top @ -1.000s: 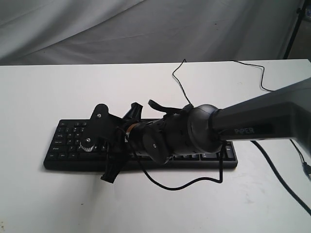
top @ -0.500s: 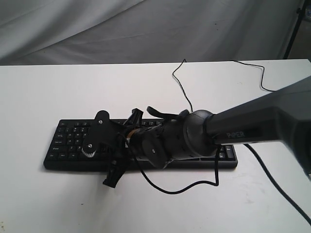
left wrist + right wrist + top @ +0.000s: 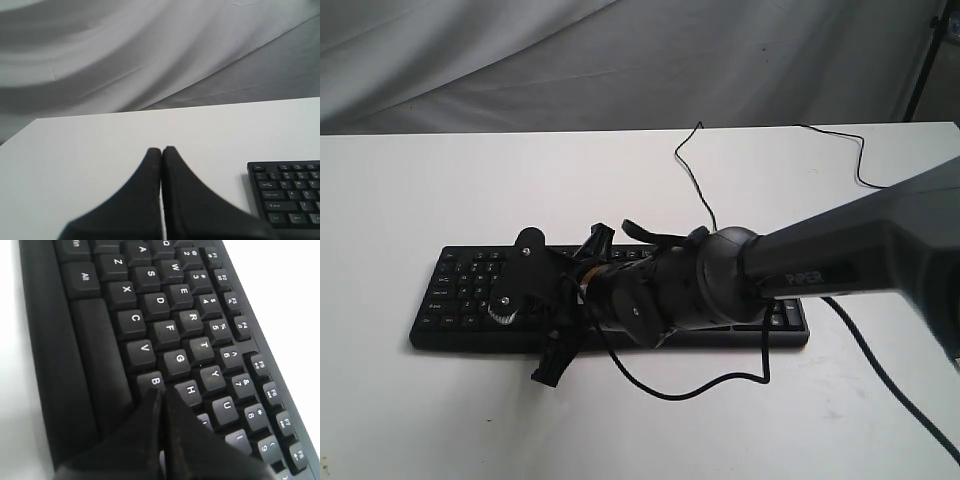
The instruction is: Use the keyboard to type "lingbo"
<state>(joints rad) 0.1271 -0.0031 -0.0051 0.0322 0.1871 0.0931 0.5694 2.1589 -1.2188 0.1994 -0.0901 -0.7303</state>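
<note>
The black keyboard (image 3: 460, 290) lies across the white table, number pad at the right of the exterior view. My right arm (image 3: 800, 265) reaches over its middle and hides many keys. In the right wrist view my right gripper (image 3: 162, 391) is shut, with nothing between its fingers. Its tips sit right at the B key (image 3: 155, 381), with H (image 3: 190, 388) beside them; whether a key is pressed down I cannot tell. My left gripper (image 3: 161, 149) is shut and empty over bare table, off the keyboard's (image 3: 290, 192) Esc end. It does not show in the exterior view.
The keyboard's thin black cable (image 3: 692, 165) runs back across the table. The right arm's own black cable (image 3: 700, 385) hangs in a loop in front of the keyboard, and one more (image 3: 860, 165) lies at the back right. Grey cloth (image 3: 620, 60) hangs behind the table.
The right arm's wrist and gripper came down lower onto the keyboard between one second and half a second ago. Since then nothing has visibly moved.
</note>
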